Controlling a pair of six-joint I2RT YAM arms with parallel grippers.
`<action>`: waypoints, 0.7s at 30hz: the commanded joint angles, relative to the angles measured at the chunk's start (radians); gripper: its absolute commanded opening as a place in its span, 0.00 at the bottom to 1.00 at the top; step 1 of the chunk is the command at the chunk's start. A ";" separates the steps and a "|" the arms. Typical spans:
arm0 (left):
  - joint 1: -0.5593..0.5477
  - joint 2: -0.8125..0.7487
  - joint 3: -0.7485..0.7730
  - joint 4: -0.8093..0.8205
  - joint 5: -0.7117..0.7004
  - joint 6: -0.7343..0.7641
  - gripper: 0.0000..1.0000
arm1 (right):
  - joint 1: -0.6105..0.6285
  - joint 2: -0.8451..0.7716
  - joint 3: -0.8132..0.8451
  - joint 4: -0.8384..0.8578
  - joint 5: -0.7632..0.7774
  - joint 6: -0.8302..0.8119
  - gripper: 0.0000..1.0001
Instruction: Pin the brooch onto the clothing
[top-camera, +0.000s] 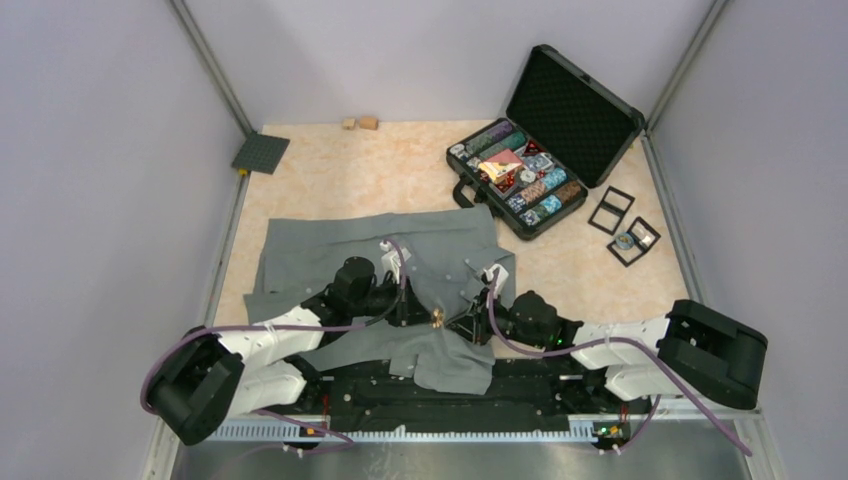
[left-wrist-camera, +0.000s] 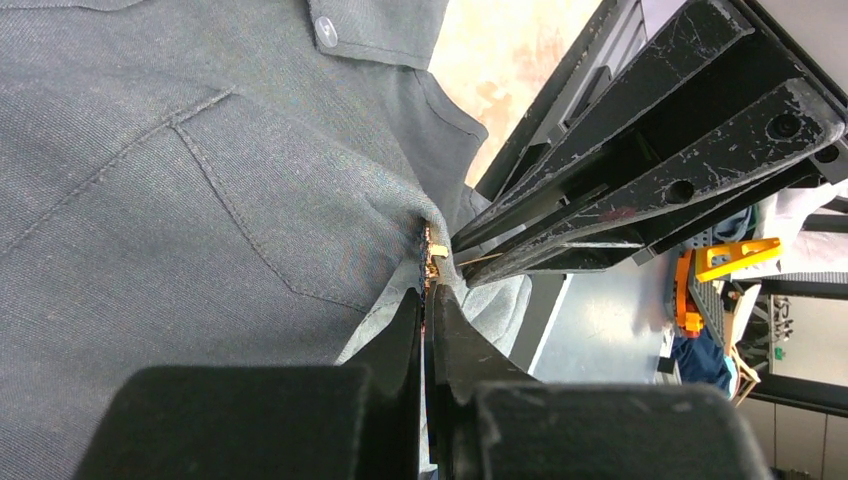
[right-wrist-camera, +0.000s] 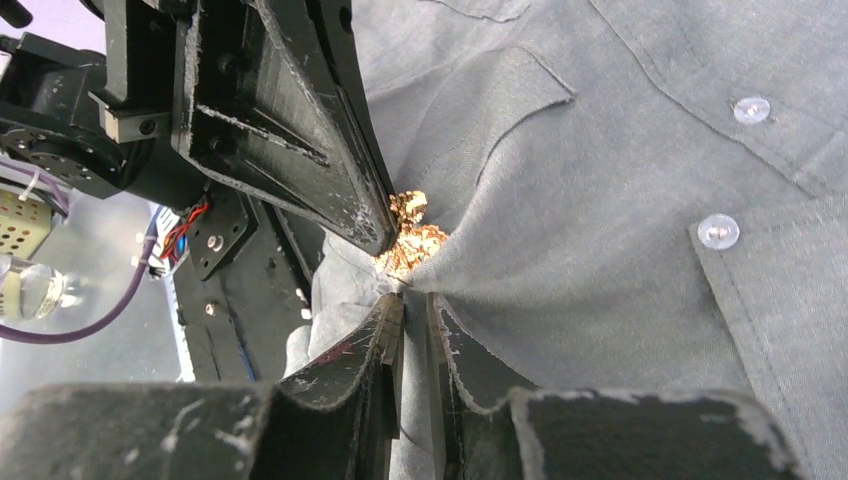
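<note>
Broadly, the shirt (top-camera: 330, 255) spreads left-to-right; brooch (right-wrist-camera: 412, 238) orientation unclear.

The grey cloth shirt (top-camera: 380, 250) lies spread on the near half of the pale peach table top (top-camera: 340, 180). The small gold metal brooch (top-camera: 437, 319) sits on the shirt, near the middle of its near part. The left gripper (top-camera: 425, 318) is just left of the brooch and the right gripper (top-camera: 452, 322) is just right of it. The open black hard case (top-camera: 575, 110) stands behind the shirt, to the right. Two small black square frames (top-camera: 633, 241) lie right of the case. Two small wooden blocks (top-camera: 359, 123) lie at the far edge. A dark square plastic plate (top-camera: 261, 153) lies in the far left corner.
</note>
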 joint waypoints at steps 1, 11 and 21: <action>0.003 0.010 0.017 0.076 0.053 -0.010 0.00 | -0.004 0.021 0.052 0.085 -0.021 0.007 0.15; 0.004 0.025 0.019 0.078 0.080 0.008 0.00 | -0.004 0.023 0.072 0.055 -0.013 -0.009 0.07; 0.003 0.035 0.026 0.090 0.104 0.013 0.00 | -0.004 0.078 0.084 0.089 -0.032 -0.004 0.00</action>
